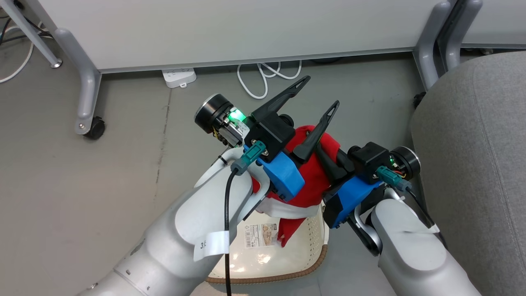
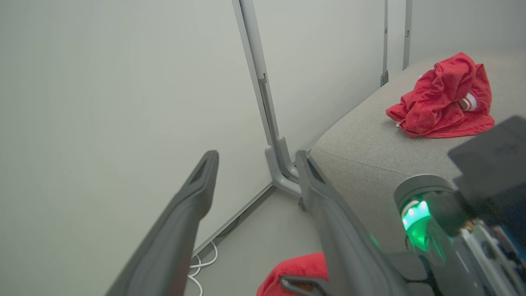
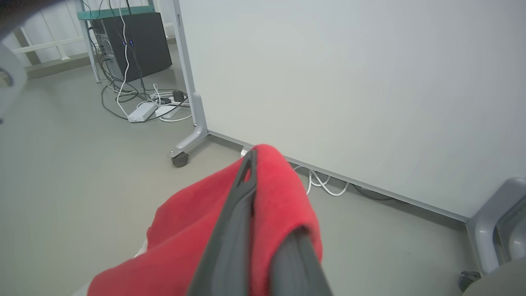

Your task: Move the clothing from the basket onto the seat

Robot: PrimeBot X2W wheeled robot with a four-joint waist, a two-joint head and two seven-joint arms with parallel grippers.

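Red fabric marks the progress: one garment (image 2: 444,98) lies crumpled on the seat (image 2: 370,156), well in from its edge, so that half of the job looks done. The second garment (image 1: 312,176) is lifted above the basket (image 1: 306,267), its white-banded tail hanging down over the basket's inside, where the base label (image 1: 261,235) shows bare. I judge nothing else remains in there, though the left forearm (image 1: 197,222) hides part of it. The right pincer (image 3: 252,197) is pressed together on this garment, the cloth draped over its fingers. The left pincer (image 1: 319,93) stands spread wide and holds nothing, its fingers pointing up past the red cloth, just beside the right one. The seat lies to the robot's right, near the basket but apart from it. What is left, by my reckoning, is to carry the held garment across to the seat and let it go there
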